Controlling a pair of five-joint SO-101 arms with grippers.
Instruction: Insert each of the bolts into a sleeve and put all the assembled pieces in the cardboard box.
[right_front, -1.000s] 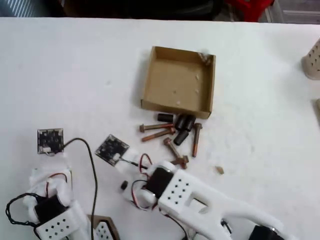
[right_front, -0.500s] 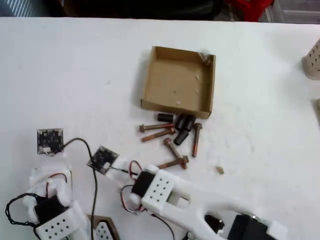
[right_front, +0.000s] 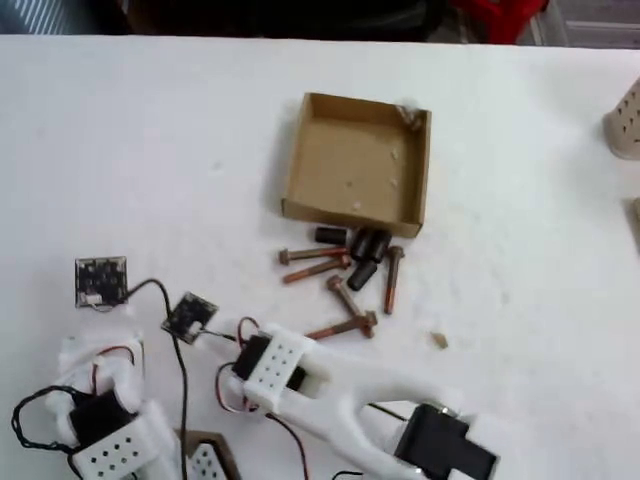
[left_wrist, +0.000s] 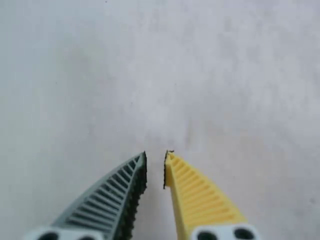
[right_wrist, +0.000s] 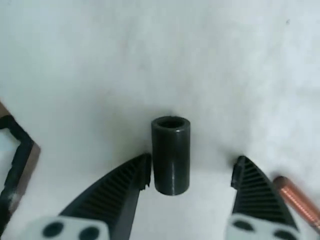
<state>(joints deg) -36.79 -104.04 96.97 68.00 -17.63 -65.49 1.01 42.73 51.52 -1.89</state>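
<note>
The open cardboard box (right_front: 355, 165) sits mid-table. In front of it lie several copper bolts (right_front: 315, 270) and four black sleeves (right_front: 362, 274). In the right wrist view another black sleeve (right_wrist: 171, 155) lies on the table between the fingers of my open right gripper (right_wrist: 192, 172), close to one finger and apart from the other. A copper bolt end (right_wrist: 295, 200) shows beside the far finger. The right arm (right_front: 300, 375) stretches low over the near table. My left gripper (left_wrist: 155, 156) hangs over bare table with its grey and yellow fingers close together and nothing between them.
The left arm (right_front: 100, 425) sits at the near left corner with a small dark board (right_front: 101, 280) beside it. A dark and brown edged piece (right_wrist: 15, 160) lies close to the right gripper. A pale perforated object (right_front: 625, 120) stands at the far right edge.
The right arm has swung left along the near table, away from the bolt pile. It now covers the lone sleeve that lay beside it. The left arm has not moved.
</note>
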